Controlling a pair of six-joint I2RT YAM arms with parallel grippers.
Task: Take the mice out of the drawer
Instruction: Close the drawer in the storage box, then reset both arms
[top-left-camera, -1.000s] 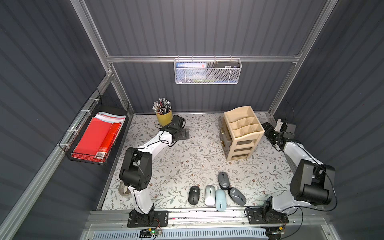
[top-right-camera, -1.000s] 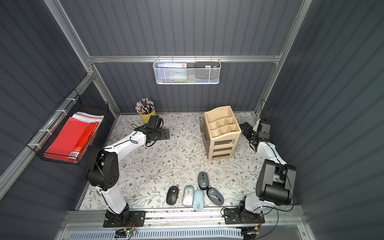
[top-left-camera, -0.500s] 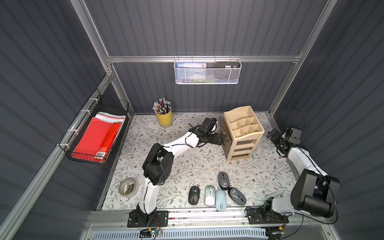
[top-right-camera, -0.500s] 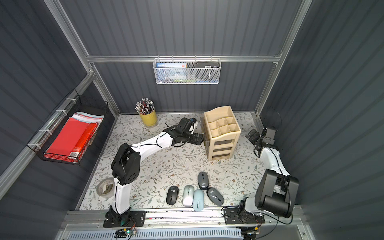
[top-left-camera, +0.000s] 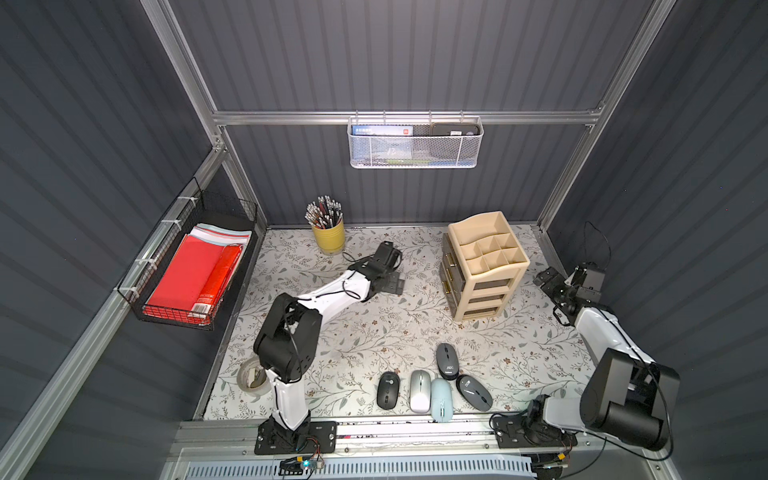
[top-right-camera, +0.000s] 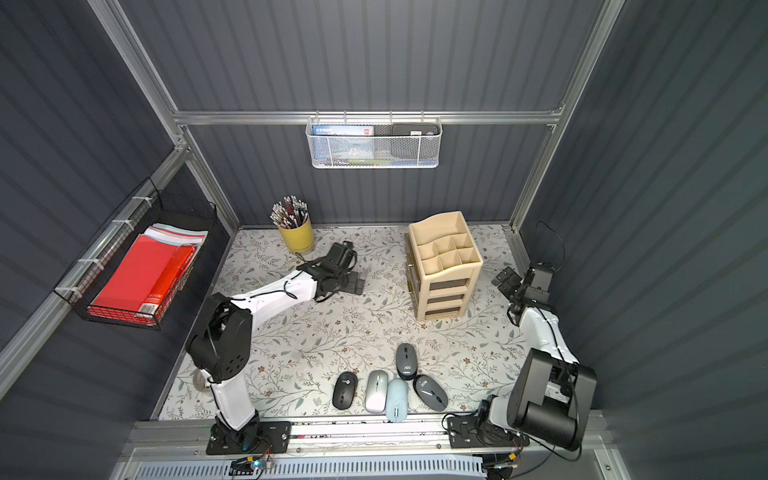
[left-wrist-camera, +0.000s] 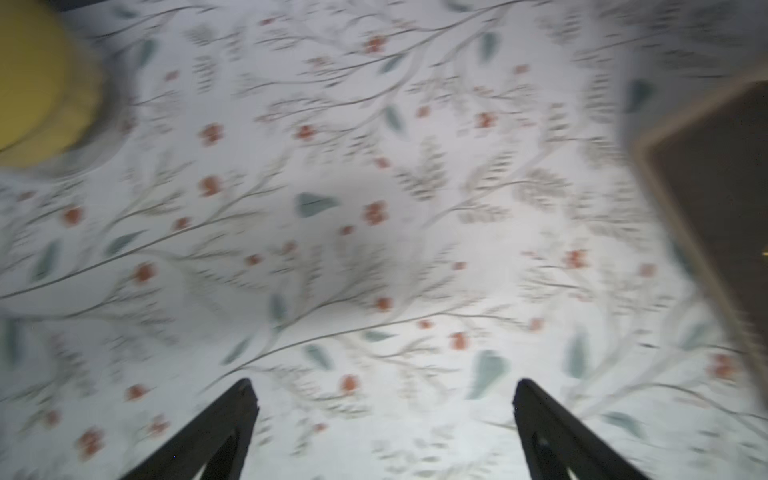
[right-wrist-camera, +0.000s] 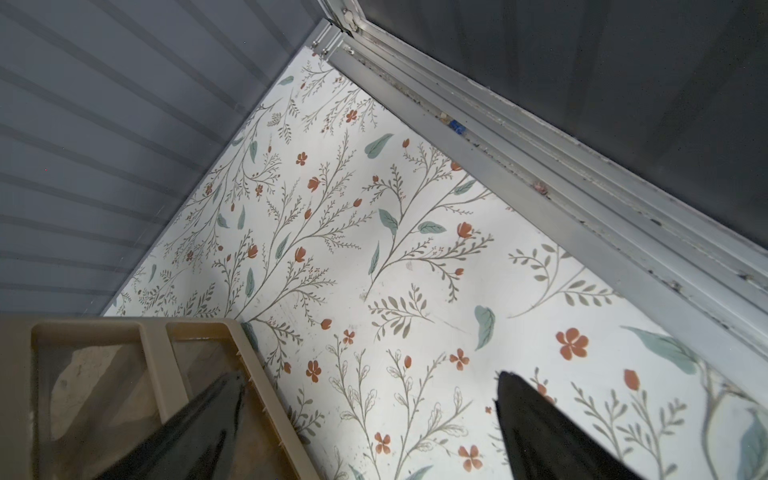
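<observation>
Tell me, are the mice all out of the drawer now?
Looks nearly finished. Done: five lie on the table by the front edge: the black mouse, silver mouse, pale blue mouse, rear grey mouse and front grey mouse. In hand: nothing; the left gripper and right gripper hang open and empty. Left: maybe nothing, but the drawer unit looks shut, so its insides are hidden.
</observation>
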